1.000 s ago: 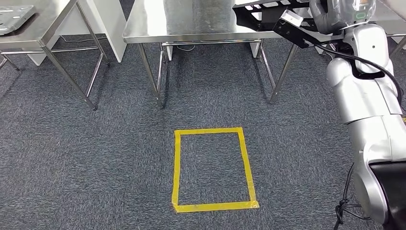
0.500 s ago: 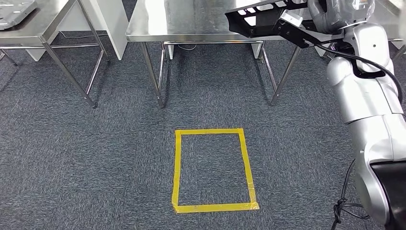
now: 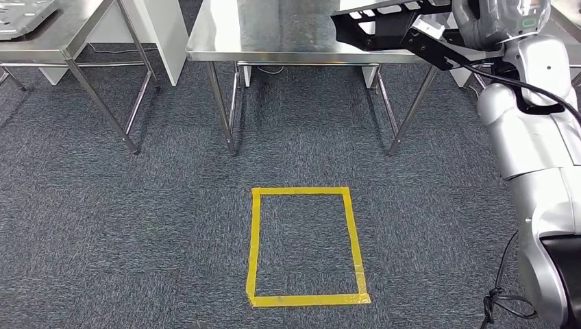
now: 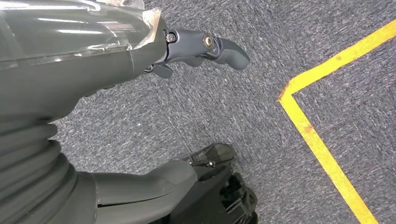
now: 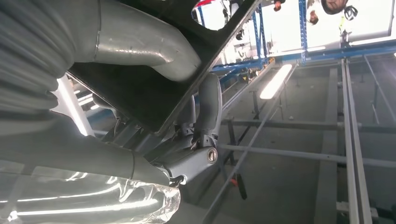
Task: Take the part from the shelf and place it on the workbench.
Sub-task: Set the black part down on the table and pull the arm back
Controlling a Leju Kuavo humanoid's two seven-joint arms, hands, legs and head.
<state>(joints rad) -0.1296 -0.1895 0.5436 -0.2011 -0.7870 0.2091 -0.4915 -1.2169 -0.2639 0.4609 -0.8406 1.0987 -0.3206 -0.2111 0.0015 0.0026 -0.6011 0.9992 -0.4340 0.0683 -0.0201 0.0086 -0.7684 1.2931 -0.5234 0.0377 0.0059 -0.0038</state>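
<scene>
A flat black part (image 3: pixel 384 26) with cut-outs is held out over the right end of the steel workbench (image 3: pixel 274 31). My right hand (image 3: pixel 469 14) grips the part at its right end. In the right wrist view the thumb (image 5: pixel 140 42) presses on one face of the part (image 5: pixel 135 98) and the darker fingers (image 5: pixel 208 107) wrap its edge from the other side. My left hand (image 4: pixel 140 56) hangs over the carpet, its fingers (image 4: pixel 224 49) apart and holding nothing.
A second steel table (image 3: pixel 68 27) stands at the far left with a silvery plate (image 3: pixel 20 10) on it. A white panel (image 3: pixel 164 34) stands between the tables. A yellow tape rectangle (image 3: pixel 305 247) marks the carpet before the workbench. A black cable (image 3: pixel 500 301) hangs by my right side.
The whole picture has shifted slightly to the right, so the camera moved. The black part stays in my right hand over the workbench's right end.
</scene>
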